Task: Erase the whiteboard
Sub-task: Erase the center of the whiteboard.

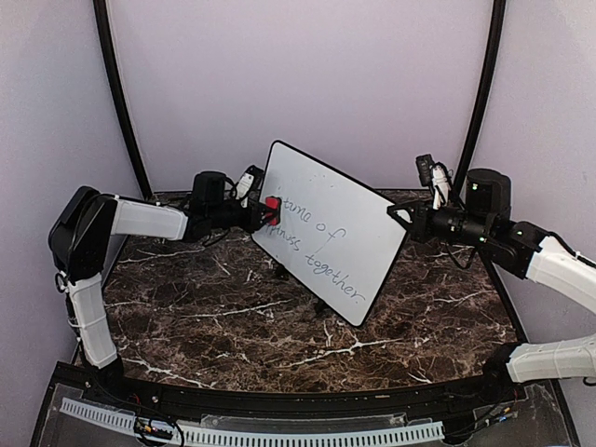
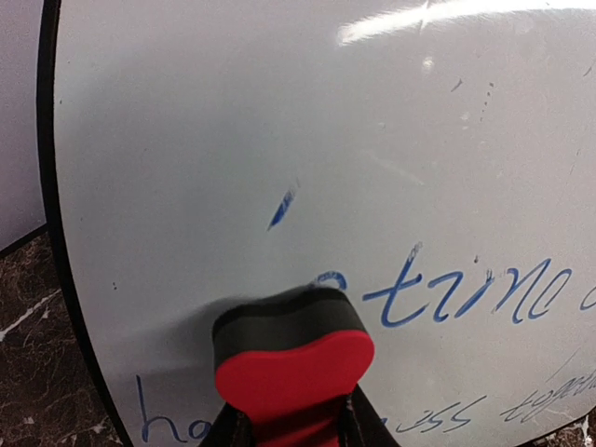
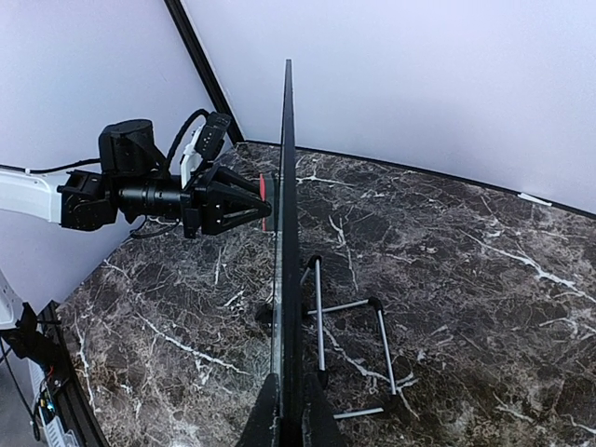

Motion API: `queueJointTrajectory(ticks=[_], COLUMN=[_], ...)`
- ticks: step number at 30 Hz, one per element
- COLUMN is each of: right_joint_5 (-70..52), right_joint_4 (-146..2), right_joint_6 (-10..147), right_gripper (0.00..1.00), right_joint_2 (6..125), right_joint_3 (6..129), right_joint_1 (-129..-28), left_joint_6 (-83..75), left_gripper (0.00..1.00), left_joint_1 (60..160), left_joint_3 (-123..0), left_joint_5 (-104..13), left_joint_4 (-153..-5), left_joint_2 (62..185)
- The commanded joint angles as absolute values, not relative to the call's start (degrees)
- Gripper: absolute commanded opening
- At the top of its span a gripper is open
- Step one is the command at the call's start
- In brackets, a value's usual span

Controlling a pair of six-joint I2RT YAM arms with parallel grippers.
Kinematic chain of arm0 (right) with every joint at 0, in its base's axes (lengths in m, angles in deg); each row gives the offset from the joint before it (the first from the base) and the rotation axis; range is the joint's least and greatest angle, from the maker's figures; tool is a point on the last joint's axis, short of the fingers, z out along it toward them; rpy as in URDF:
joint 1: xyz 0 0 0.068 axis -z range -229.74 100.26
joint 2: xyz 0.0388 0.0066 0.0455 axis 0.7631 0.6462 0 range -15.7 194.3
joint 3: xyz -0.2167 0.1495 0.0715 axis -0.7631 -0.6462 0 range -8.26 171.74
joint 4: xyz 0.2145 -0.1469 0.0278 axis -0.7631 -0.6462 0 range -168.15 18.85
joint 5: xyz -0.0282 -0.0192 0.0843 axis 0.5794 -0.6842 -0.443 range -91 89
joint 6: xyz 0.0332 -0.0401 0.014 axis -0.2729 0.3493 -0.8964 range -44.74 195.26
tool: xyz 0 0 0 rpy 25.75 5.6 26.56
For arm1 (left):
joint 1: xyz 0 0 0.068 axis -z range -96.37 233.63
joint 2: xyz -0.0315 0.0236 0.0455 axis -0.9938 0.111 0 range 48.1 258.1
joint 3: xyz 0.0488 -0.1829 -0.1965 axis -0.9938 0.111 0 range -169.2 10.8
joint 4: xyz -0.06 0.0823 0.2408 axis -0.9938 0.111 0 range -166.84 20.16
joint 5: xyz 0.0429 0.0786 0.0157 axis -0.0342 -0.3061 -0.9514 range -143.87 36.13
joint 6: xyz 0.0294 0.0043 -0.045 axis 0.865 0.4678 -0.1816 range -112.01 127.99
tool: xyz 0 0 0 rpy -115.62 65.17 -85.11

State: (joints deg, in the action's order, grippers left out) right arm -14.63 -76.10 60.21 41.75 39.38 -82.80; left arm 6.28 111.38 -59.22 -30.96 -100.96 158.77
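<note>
1. Table [image 1: 186,307]: dark marble top. The whiteboard stands about mid-table with open marble on every side of it.
2. Whiteboard [image 1: 326,228]: propped close to upright. In the top view its long axis runs from 10 o'clock down to 4 o'clock. The written face looks toward the left arm.
3. Right gripper [image 1: 400,216]: clamped on the whiteboard's far right end near the upper corner, at 3 o'clock from the whiteboard's centre. Its wrist view shows the whiteboard [image 3: 284,233] edge-on, rising from between the fingers. I judge this arm is only bracing.
4. Left gripper [image 1: 267,209]: closed on the eraser at the whiteboard's left end, 9 o'clock from centre. This is the working arm.
5. Stand [image 3: 349,307]: thin wire legs behind the whiteboard, on the right arm's side.
6. Eraser [image 2: 293,368]: red back, dark felt, felt side flat against the whiteboard [image 2: 279,121].
7. Writing [image 2: 466,293]: two blue lines left.
   - In the left wrist view the top line runs off at 2 o'clock from the eraser, and the lower line sits at 4 and 7 o'clock.
   - I judge the next stroke goes along the long axis toward the right gripper.
   - There is little room at 9 o'clock because the black edge is near, and bare white at 12.
   - Risk: pressing hard could tip the whiteboard back on the stand.
</note>
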Motion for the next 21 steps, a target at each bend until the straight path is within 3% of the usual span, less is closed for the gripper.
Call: queueJointTrajectory(ticks=[1,10,21], right_joint_5=[-20.1,-20.2,-20.2], right_joint_4=[-78.3,-78.4,-78.2], right_joint_6=[66.3,66.4,66.4], right_gripper=[0.0,0.0,0.0], right_joint_2=[42.7,42.7,42.8], right_joint_3=[38.6,38.6,38.4], right_joint_1=[-83.8,-83.8,-83.8], left_joint_6=[5.9,6.5,7.3], left_gripper=[0.22,0.22,0.22], left_joint_1=[111.0,106.3,108.6], left_joint_3=[-57.9,-58.6,-61.5], left_joint_5=[-36.4,-38.6,-33.4], left_joint_4=[-106.5,-107.1,-105.2], left_joint_2=[155.4,156.1,155.9])
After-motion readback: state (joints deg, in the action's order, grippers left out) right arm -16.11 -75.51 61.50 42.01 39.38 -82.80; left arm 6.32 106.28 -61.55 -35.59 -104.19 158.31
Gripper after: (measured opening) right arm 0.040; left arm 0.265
